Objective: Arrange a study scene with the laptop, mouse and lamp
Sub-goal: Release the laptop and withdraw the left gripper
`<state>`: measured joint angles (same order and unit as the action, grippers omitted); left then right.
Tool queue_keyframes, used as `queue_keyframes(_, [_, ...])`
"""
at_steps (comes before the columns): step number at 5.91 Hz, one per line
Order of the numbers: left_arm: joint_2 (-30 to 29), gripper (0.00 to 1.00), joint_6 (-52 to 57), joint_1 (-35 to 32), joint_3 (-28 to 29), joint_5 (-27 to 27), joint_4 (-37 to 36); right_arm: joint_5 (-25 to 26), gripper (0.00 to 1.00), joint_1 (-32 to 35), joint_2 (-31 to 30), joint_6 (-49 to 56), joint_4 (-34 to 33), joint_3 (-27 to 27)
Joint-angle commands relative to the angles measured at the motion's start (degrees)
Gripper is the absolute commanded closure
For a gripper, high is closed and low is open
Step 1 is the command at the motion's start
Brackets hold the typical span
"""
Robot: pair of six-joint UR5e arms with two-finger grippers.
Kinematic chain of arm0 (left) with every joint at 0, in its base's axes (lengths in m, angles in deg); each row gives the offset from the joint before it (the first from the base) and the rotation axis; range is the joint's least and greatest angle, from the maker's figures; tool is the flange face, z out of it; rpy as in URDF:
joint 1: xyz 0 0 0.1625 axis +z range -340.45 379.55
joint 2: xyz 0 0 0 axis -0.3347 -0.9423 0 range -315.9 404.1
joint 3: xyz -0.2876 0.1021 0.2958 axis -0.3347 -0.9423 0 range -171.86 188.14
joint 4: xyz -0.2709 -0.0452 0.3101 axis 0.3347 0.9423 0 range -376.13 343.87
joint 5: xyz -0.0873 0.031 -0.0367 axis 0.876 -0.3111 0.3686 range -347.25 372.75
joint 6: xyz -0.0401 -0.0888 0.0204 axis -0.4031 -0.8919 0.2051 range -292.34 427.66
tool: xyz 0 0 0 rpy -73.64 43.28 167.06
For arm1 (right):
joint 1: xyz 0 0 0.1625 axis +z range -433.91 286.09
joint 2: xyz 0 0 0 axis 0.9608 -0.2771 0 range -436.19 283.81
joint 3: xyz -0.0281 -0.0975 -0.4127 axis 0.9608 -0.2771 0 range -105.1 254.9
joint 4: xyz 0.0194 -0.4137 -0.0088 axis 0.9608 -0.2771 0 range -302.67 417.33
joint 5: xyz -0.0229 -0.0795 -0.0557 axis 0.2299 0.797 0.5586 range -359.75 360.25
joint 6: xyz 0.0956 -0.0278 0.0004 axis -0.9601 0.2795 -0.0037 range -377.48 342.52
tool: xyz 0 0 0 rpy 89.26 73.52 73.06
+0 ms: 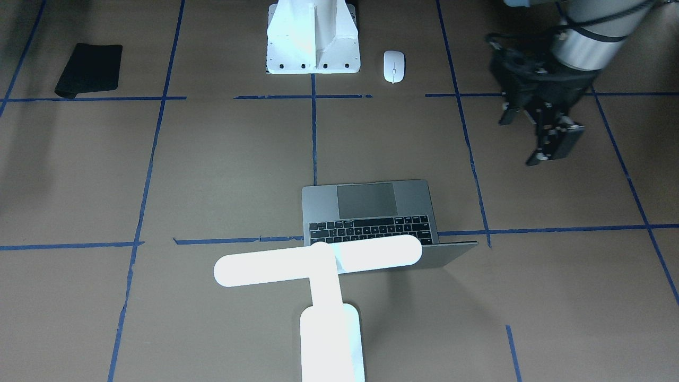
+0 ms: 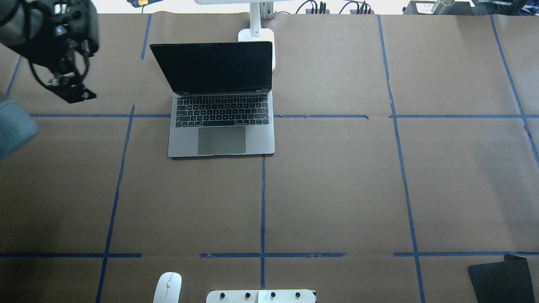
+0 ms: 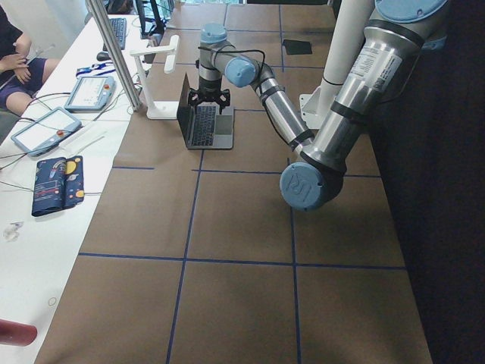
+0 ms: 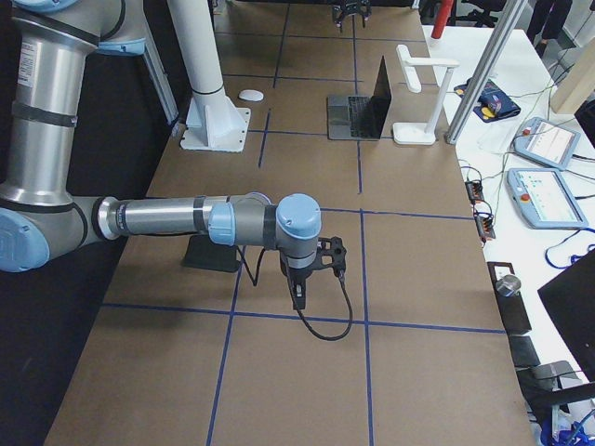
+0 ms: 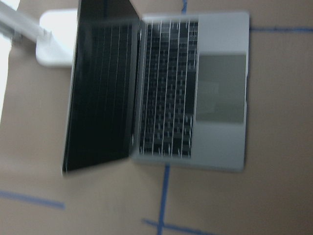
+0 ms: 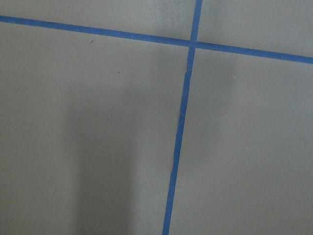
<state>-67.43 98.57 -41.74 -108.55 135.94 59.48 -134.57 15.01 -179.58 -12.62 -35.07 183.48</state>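
Observation:
The grey laptop [image 1: 371,209] stands open at the table's far middle, its screen dark; it also shows in the overhead view [image 2: 221,134] and, blurred, in the left wrist view [image 5: 215,98]. The glowing white T-shaped lamp [image 1: 318,260] stands right behind it, its base [image 2: 257,35] at the far edge. The white mouse [image 1: 393,66] lies near the robot's base, also in the overhead view [image 2: 167,287]. My left gripper [image 1: 530,135] hangs above the table to the laptop's left [image 2: 71,90], open and empty. My right gripper [image 4: 299,295] shows only in the exterior right view, open and empty above the table.
A black soft pad [image 1: 90,69] lies at the near right corner [image 2: 501,277]. The white bolted pedestal [image 1: 313,42] stands at the near middle. Blue tape lines [image 6: 183,112] cross the brown table. Operators' desks with tablets [image 4: 544,144] lie beyond the far edge.

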Motion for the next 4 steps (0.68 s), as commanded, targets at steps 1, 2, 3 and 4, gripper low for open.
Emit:
queue_keyframes(1, [10.58,0.00,-15.75,-4.09,-0.73,1.26,-1.34,-1.92,0.00,-1.55,0.64,-4.05,1.26,0.14])
queue_keyframes(2, [15.33,0.00,-30.24,-4.71,-1.34,2.91,-1.25,-2.80,0.00,-3.73,0.47,-13.03,3.96,1.28])
queue_keyframes(3, [20.86,0.00,-35.69,-6.46,-1.35,3.80,-0.73,-2.72,0.00,-7.76,-1.44,-26.17,13.47,1.37])
queue_keyframes(4, [23.00,0.00,-35.66,-10.30,-1.35,7.98,0.32,-2.20,0.00,-12.76,-4.77,-35.88,24.96,1.38])
